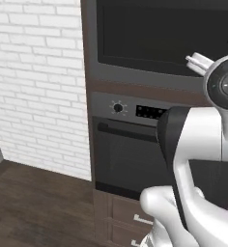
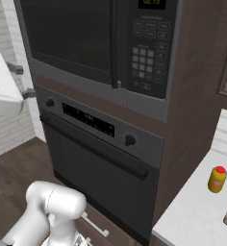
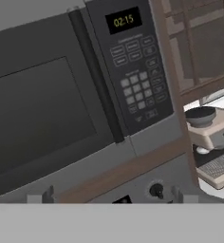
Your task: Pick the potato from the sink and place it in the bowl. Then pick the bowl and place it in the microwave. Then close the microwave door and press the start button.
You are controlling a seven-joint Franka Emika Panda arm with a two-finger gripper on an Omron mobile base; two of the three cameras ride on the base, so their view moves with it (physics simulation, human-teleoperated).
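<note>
Black glass microwave door point(image 3: 42, 109) on the dark grey built-in microwave point(image 2: 101, 43) looks shut, so only start's left. Fingers point(image 3: 111, 197) spread wide, empty, need to reach the dark keypad point(image 3: 137, 80).

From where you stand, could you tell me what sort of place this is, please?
Most likely a home kitchen: a built-in microwave with a keypad sits above a knobbed oven in a dark wood cabinet column, and a pale counter beside it holds a small yellow bottle.
</note>
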